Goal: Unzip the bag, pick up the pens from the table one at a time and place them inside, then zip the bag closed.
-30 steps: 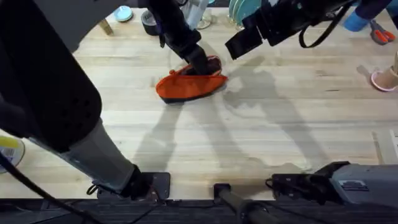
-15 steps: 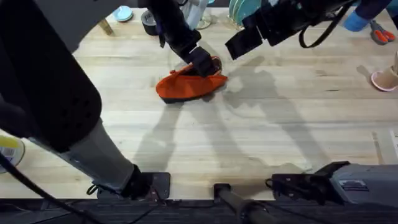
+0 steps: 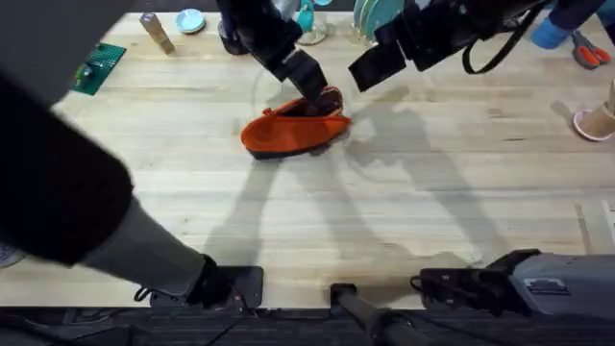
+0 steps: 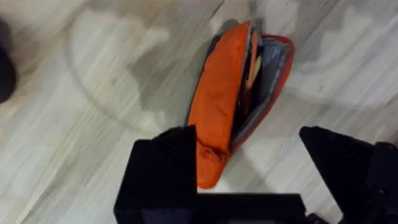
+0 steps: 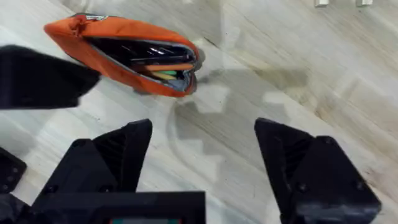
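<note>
The orange bag lies on the table past its middle, with its zipper open. In the left wrist view the bag gapes along its top and pens lie inside. The right wrist view shows the same opening of the bag, with an orange and a yellowish pen in it. My left gripper hovers over the bag's far right end, open, its fingers well above the bag. My right gripper hangs open to the right of the bag, holding nothing.
Along the far edge stand a green board, a wooden block, a blue lid, a tape roll, teal plates and scissors. A pink object sits at the right edge.
My left gripper has lifted slightly off the bag's far end and drawn back. The left arm's bulk has swung out of the upper left. The right arm has not moved.
</note>
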`<state>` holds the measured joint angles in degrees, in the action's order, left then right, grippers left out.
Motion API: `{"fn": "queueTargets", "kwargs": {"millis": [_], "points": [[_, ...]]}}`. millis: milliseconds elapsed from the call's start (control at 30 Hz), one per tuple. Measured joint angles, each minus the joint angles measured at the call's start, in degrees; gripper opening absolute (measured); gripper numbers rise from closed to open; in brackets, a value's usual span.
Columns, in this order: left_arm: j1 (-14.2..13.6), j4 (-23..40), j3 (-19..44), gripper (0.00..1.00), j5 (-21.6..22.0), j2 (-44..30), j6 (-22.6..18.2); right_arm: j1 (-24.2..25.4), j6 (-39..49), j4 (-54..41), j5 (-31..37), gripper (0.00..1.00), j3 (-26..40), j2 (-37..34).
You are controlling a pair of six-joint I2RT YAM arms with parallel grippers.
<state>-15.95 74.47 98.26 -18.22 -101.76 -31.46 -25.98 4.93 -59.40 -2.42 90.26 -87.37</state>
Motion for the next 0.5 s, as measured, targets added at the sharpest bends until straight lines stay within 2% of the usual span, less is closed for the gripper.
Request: {"fn": "queueTargets", "kwargs": {"millis": [367, 500], "points": [[0.5, 2.2, 0.1, 0.996, 0.0, 8.7, 0.0, 0.0, 0.0, 0.0, 0.1, 0.996, 0.0, 0.0], [1.6, 4.8, 0.1, 0.997, 0.0, 10.5, 0.0, 0.0, 0.0, 0.3, 0.1, 0.996, 0.0, 0.0]]}}
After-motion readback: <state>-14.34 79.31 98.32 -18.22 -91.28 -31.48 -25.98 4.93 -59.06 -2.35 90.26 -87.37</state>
